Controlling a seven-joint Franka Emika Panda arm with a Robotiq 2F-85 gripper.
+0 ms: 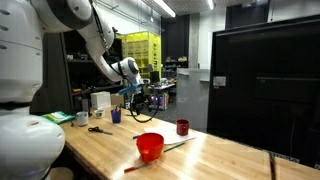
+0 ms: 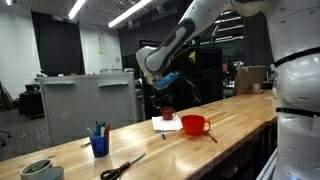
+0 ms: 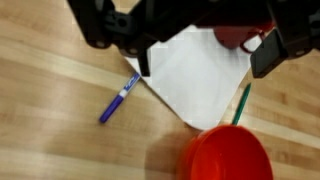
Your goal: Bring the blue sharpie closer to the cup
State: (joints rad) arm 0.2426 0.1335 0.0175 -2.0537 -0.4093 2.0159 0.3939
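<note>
The blue sharpie (image 3: 119,98) lies flat on the wooden table, just off the left corner of a white paper sheet (image 3: 195,85). My gripper (image 3: 203,65) enters the wrist view from the top, open and empty, and hovers above the paper with the sharpie outside its left finger (image 3: 141,58). In both exterior views the gripper (image 1: 140,96) (image 2: 165,95) hangs well above the table. The small dark blue cup (image 1: 115,116) (image 2: 99,143) holds pens and stands apart from the gripper along the table. It is out of the wrist view.
A red bowl (image 3: 228,155) (image 1: 150,147) (image 2: 195,125) sits beside the paper with a long thin stick (image 3: 242,103) at it. A dark red mug (image 3: 235,35) (image 1: 182,127) stands on the paper's far corner. Scissors (image 1: 98,129) (image 2: 120,167) lie near the blue cup.
</note>
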